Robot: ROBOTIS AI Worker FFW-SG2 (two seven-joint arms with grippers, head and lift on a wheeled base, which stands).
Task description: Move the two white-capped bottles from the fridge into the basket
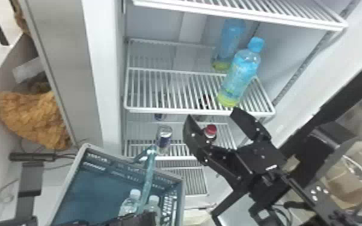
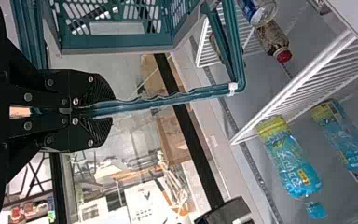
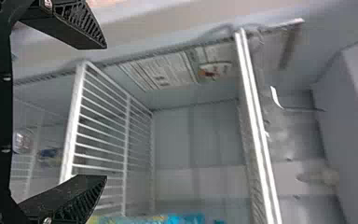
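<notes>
White-capped bottles [image 1: 128,205] in the basket [image 1: 105,180], lower left of the head view, its handle [image 2: 168,99] pinched by the left tool [image 2: 103,111]; transfer appears incomplete, the spread right tool [image 1: 212,115], right of centre, reaching into the fridge.

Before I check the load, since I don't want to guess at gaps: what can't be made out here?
- Bases of the white-capped bottles: head view, behind the left arm.
- Near end of the basket: head view, cut off by the bottom edge.
- Base of the red-capped bottle: left wrist view, behind the can; head view, behind the right fingers.
</notes>
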